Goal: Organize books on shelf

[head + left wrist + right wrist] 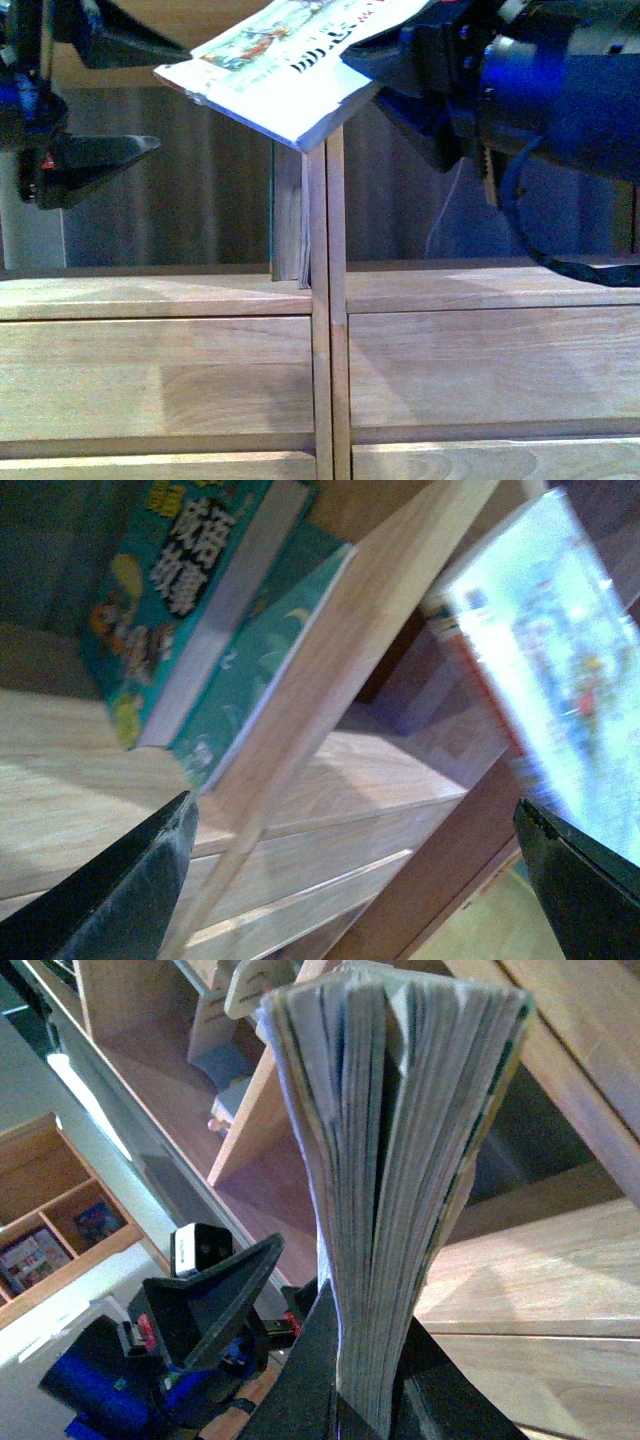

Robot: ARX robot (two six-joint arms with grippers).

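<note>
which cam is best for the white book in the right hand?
Front view: the white book shows its cover art, lettering and tilt. Right wrist: only fanned page edges. Left wrist: blurred, washed-out cover.

The white book (290, 75) runs out of view at the top, its right end lost behind the right gripper (385, 55). From the left wrist its cover is a washed-out blur, unreadable. The shelf (480, 370) is cut off at the lower drawers, and the thin upright book (288, 215) shows only an edge.
</note>
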